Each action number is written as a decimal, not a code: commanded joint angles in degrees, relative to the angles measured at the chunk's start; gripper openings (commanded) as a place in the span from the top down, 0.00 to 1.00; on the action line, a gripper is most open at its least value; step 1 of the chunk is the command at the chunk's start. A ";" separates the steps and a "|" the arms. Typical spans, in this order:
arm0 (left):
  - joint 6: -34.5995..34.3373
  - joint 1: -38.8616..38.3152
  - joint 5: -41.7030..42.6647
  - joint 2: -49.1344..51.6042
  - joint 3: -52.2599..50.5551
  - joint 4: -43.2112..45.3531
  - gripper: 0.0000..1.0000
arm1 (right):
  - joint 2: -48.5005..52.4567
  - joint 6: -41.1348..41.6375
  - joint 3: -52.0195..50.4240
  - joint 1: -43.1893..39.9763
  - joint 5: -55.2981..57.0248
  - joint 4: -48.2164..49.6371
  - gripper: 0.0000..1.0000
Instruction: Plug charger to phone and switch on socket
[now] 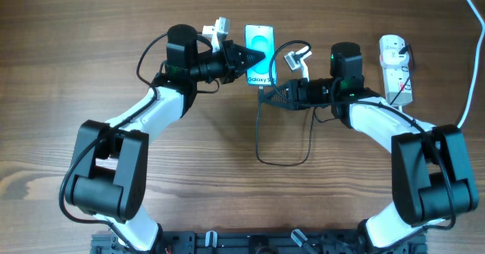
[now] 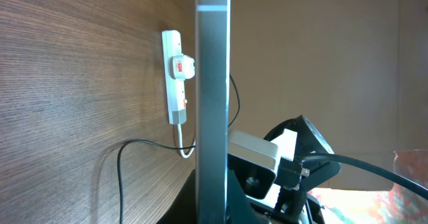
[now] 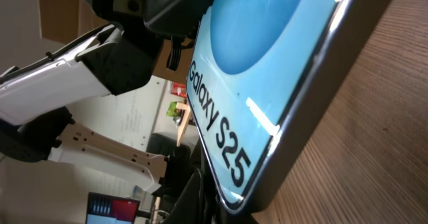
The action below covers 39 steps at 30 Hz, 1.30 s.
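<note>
Clamps the phone [image 1: 260,42] by its side edge in the clenched left gripper [image 1: 251,57]. Pinches the charger [image 1: 259,133] near its end in the closed right gripper [image 1: 267,95], phone's bottom edge just ahead of the tips. Notes the socket [image 1: 394,72] behind that gripper, well apart.

The flat turquoise-screened phone [image 1: 260,40] marked "Galaxy S25" is held above the table, the thin black charger cable [image 1: 258,133] looping below its lower end, the white elongated power-strip socket [image 1: 394,79] well apart to its right.
</note>
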 commanded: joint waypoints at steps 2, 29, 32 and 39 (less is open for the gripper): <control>0.09 -0.26 1.42 0.04 1.05 0.59 0.96 | 1.07 0.59 -0.13 -0.46 0.31 1.16 0.96; 0.52 -1.05 3.45 0.04 1.05 0.85 0.96 | 1.07 4.61 -0.13 -0.46 0.26 2.58 0.95; 0.52 -1.07 3.08 0.04 1.05 1.03 0.96 | 1.07 4.61 -0.13 -0.46 -0.52 2.58 0.96; 0.50 -1.05 3.08 0.04 1.05 2.12 0.96 | 1.07 4.68 -0.13 -0.46 -1.03 2.12 0.96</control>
